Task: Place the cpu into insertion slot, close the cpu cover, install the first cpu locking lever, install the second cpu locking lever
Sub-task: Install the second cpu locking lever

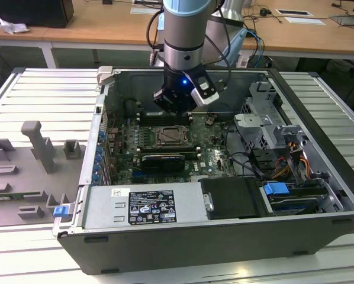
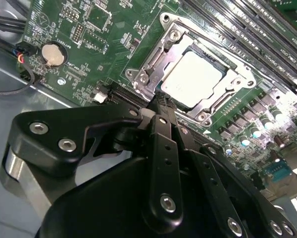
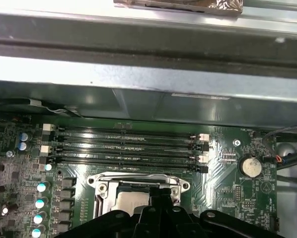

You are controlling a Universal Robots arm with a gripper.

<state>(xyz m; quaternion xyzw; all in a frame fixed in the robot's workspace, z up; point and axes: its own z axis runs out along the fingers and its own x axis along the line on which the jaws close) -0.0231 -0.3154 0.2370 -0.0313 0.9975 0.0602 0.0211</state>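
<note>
My hand point(image 2: 161, 101) hovers pinched together and empty at the cpu cover point(image 2: 153, 62) edge, cpu point(image 2: 192, 79) already seated in the insertion slot point(image 2: 223, 82).

A ribbed grey metal counter point(image 1: 41, 89) carries an open computer case point(image 1: 183, 248), lying on its side with the motherboard point(image 1: 165, 155) facing up. On the exterior view's left, on a flat grey base plate on the counter, sits a set of grey fixtures point(image 1: 29, 171) — blocks and low holders — just beside the case, one with a small blue clip point(image 1: 60, 210).
</note>
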